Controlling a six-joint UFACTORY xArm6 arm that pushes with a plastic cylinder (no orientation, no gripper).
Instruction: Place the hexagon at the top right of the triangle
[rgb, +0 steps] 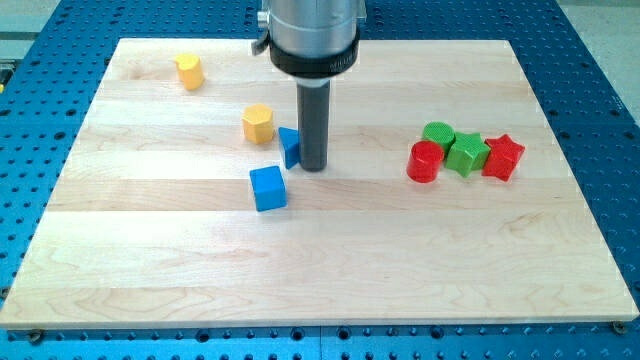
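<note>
Nudging the hexagon (258, 123) around the triangle (290, 147) needs care: our tip (313, 165), no jaws to open or shut, touches the triangle's right; the hexagon lies beyond, upper-left.

The pale wooden tabletop (320, 260) carried yellow blocks toward eleven o'clock, blue blocks near centre, and red and green blocks toward three o'clock.

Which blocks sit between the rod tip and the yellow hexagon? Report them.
One: the blue triangle lies between my tip and the yellow hexagon, up-left. The triangle is partly hidden by the rod; contact unclear.
</note>
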